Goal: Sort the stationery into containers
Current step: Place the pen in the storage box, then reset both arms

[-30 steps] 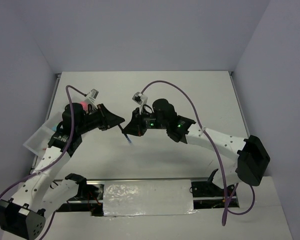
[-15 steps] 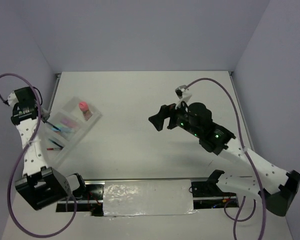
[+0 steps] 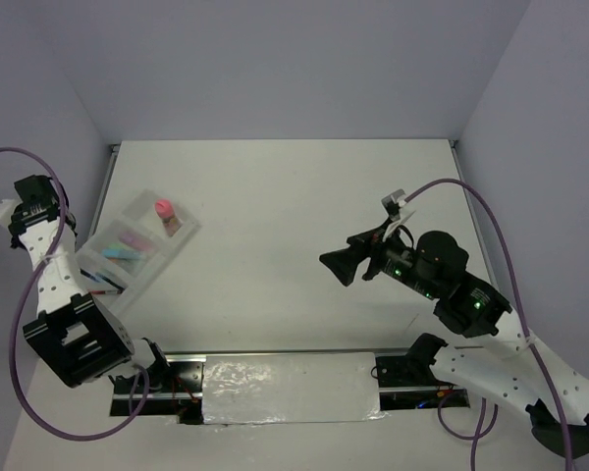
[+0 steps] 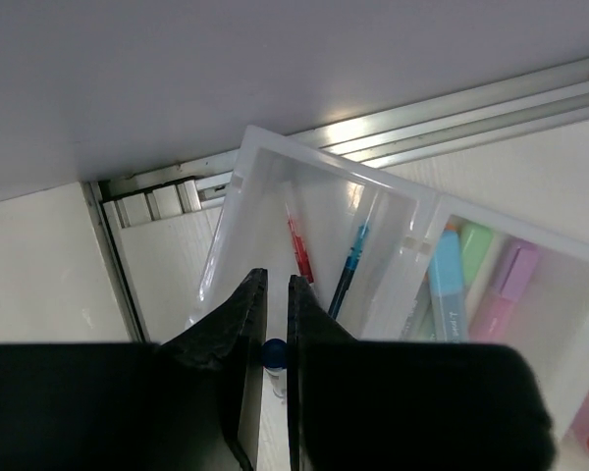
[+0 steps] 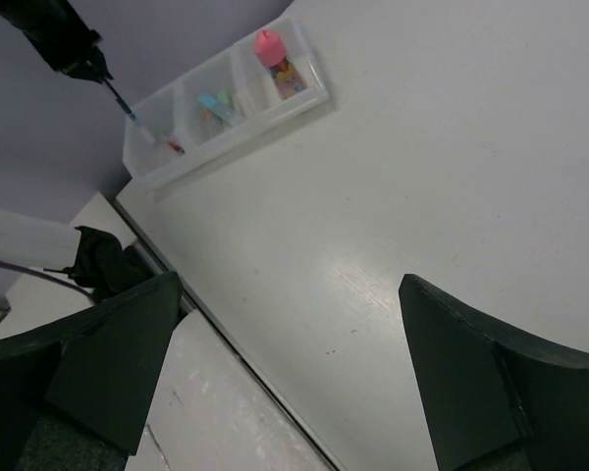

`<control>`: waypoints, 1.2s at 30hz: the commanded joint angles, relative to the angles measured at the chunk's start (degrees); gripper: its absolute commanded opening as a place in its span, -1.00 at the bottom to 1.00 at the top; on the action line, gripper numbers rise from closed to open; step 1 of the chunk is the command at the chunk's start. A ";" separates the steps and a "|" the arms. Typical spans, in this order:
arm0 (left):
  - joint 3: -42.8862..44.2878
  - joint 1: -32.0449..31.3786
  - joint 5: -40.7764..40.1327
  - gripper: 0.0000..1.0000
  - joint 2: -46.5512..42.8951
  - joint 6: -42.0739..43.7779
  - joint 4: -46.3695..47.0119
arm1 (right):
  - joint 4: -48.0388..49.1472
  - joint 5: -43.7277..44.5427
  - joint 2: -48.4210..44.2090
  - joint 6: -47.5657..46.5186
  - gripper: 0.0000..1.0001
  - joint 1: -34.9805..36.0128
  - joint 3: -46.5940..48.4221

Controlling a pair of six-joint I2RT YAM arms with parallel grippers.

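White worktop (image 3: 294, 196) — left tool (image 4: 275, 287) pinches a dark blue pen (image 5: 126, 106) above the clear tray (image 5: 245, 134); right tool (image 5: 287, 287) gapes wide, empty.

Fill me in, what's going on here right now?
The left gripper holds a blue pen pointed at the end section of the clear tray, where a red pen and a second blue pen already lie. Markers and a pink-capped stick sit in the other sections. The right gripper is open, holding nothing.
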 commanded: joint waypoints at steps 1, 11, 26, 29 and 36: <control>-1.89 0.57 -2.03 -0.60 0.87 -1.34 2.51 | -2.32 -1.52 -2.79 0.63 0.99 0.16 1.83; 0.74 -0.04 1.74 0.99 2.55 -1.17 1.99 | -4.87 -2.57 -1.74 -0.25 0.99 0.16 3.68; 7.50 -42.85 24.71 0.99 -33.47 13.41 -1.50 | -28.21 17.79 -3.85 -7.27 0.99 0.25 28.60; 6.98 -42.85 18.02 0.99 -40.76 16.76 -7.75 | -35.08 24.73 -3.33 -7.98 1.00 0.25 36.69; 6.99 -44.08 10.21 0.99 -51.75 16.25 -16.64 | -47.14 28.54 -10.78 -12.55 1.00 0.25 42.01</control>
